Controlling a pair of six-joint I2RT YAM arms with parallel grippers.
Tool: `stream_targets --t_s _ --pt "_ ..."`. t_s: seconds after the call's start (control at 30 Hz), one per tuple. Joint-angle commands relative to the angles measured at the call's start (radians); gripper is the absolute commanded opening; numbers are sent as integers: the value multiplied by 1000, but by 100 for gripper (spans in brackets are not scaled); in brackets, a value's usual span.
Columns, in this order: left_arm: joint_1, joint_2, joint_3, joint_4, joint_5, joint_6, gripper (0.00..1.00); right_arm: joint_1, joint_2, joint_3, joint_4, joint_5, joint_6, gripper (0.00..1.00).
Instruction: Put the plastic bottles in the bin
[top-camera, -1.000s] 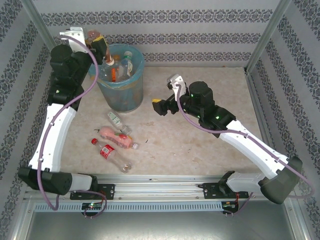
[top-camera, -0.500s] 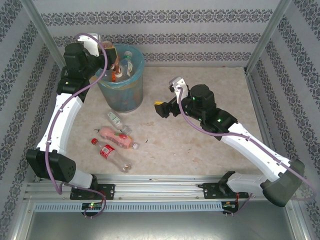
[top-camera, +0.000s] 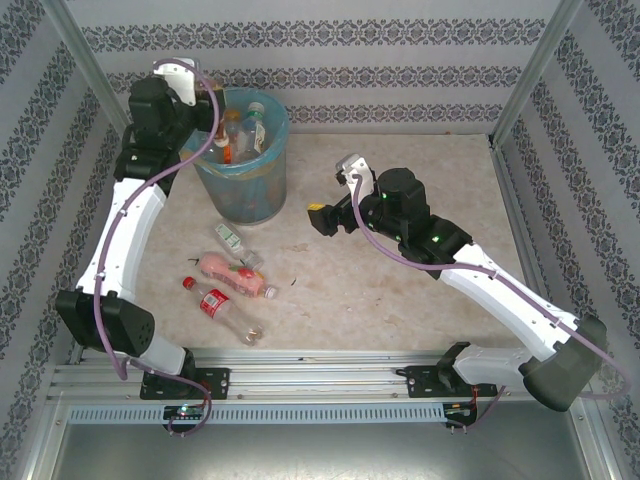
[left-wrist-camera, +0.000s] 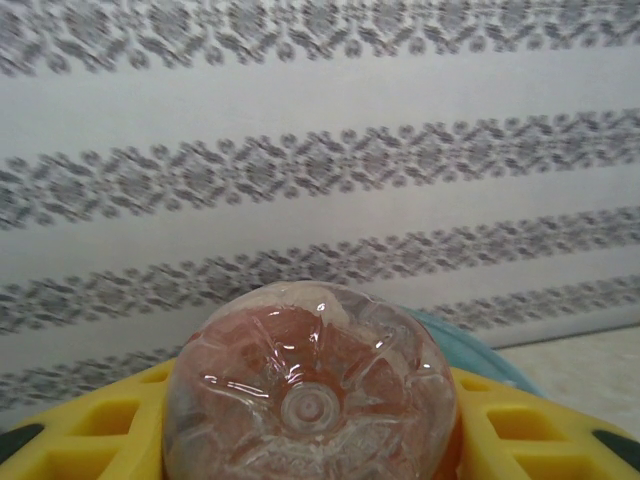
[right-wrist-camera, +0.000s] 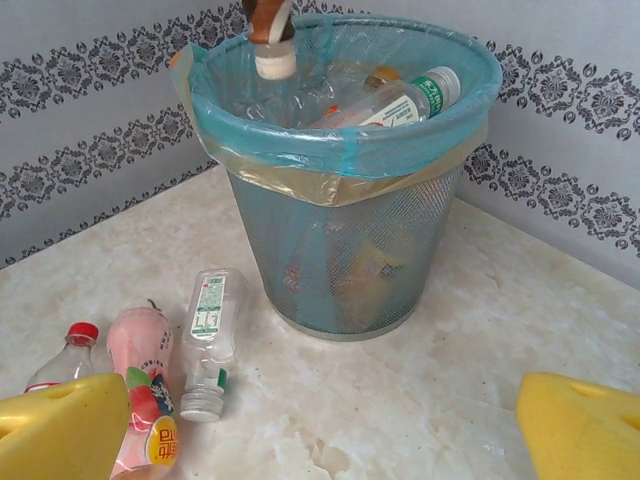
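Note:
My left gripper (top-camera: 214, 120) hangs over the bin (top-camera: 242, 185), shut on a clear bottle with an orange label (top-camera: 226, 142). In the left wrist view that bottle's base (left-wrist-camera: 310, 400) sits between the yellow fingers (left-wrist-camera: 90, 425). The right wrist view shows its cap (right-wrist-camera: 273, 62) pointing down into the blue-lined bin (right-wrist-camera: 340, 250), which holds several bottles (right-wrist-camera: 400, 100). On the table lie a small clear bottle (top-camera: 229, 238), a pink one (top-camera: 234, 275) and a red-labelled one (top-camera: 214, 302). My right gripper (top-camera: 322, 215) stands open, facing them and the bin.
Patterned walls close in the table on three sides, and the bin stands near the back left corner. Bare marble table (top-camera: 400, 160) stretches to the right of the bin. The lying bottles (right-wrist-camera: 207, 330) are just in front of the bin's base.
My left gripper has swung from behind the bin's left rim to over its opening, carrying the bottle. The right arm has barely moved.

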Motion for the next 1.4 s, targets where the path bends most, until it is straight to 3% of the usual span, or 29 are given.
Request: stream_targets --t_s 0.0,0.33,0.57,1.1,1.37 --pt "27 36 18 -40 -68 80 34 -6 6 16 -2 0 -21 98" --pt "58 104 -125 130 -32 97 34 -7 13 12 -20 -5 -21 98" --pt "93 121 -216 228 29 30 35 -10 21 4 -18 -4 -15 98" --pt "81 103 -75 225 133 -41 33 -11 94 69 -20 -27 -27 98" --pt "55 33 -202 118 104 -111 34 -13 90 36 -22 -12 -21 98"
